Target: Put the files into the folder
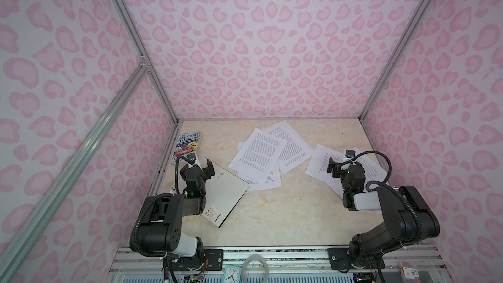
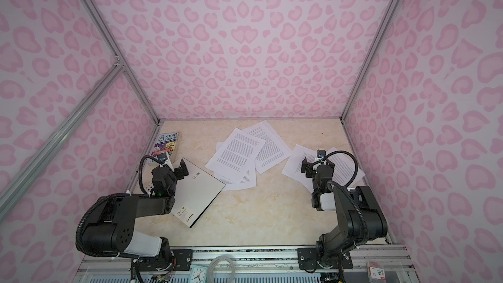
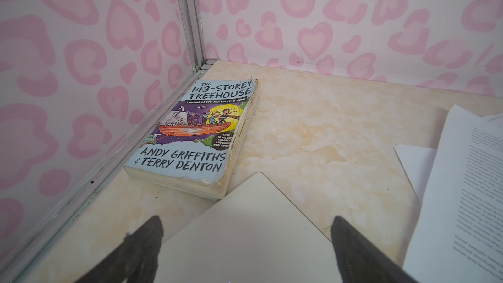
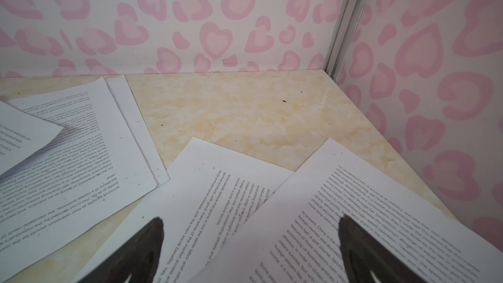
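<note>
The folder lies shut on the table's left side, light grey with a "RAY" logo. Over its far corner hovers my left gripper, open and empty. The files are white printed sheets: an overlapping pile at the middle back, and two sheets on the right. My right gripper hangs open just above those two sheets, holding nothing.
A colourful Treehouse paperback lies in the back left corner against the wall frame, just beyond the folder's corner. Pink-patterned walls close the table on three sides. A small clock and a white ring sit past the front rail.
</note>
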Controlling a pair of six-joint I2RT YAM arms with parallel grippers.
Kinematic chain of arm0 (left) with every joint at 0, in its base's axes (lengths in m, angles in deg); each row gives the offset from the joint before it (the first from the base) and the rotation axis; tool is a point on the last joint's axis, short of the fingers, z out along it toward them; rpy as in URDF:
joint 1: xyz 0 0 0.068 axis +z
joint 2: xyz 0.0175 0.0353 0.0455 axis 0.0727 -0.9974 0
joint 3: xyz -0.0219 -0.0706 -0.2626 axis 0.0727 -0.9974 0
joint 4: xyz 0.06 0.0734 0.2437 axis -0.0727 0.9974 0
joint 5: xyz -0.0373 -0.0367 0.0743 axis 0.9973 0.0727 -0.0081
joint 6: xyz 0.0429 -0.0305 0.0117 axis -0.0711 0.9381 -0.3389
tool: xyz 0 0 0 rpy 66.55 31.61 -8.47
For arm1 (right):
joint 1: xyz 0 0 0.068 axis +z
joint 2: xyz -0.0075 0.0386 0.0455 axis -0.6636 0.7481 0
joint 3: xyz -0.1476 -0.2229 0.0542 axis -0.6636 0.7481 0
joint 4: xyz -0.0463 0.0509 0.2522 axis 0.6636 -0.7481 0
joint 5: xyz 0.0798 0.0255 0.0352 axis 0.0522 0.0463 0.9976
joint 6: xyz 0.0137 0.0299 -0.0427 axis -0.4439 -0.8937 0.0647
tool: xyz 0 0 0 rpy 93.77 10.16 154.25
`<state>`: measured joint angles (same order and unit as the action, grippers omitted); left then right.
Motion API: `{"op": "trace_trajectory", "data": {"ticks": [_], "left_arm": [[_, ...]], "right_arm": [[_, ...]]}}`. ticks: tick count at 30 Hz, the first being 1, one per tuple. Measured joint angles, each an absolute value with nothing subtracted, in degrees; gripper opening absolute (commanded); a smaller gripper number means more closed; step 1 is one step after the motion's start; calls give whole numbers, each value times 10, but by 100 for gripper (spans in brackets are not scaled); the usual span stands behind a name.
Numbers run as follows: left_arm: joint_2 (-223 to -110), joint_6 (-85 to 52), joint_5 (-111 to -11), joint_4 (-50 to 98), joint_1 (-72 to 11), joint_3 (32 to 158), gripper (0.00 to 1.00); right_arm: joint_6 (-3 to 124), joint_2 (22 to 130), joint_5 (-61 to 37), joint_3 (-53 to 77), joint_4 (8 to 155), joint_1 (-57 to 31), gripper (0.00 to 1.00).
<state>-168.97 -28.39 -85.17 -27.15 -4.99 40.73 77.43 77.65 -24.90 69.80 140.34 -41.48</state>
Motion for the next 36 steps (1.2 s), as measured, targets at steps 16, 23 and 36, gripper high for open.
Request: {"op": "trace_trajectory", "data": {"ticks": [16,23,36], "left_arm": [[-1522,-91,-938,267,-69,703,97],[-1360,69,-980,529,-42,683,97],[-1325,215,-912,739,8,633,97]], "right_arm": [[723,613,-319,430,1028,-363,100],[528,668,-201,361,938,-449,100],[469,816,-106,187,786,-279,100]]}}
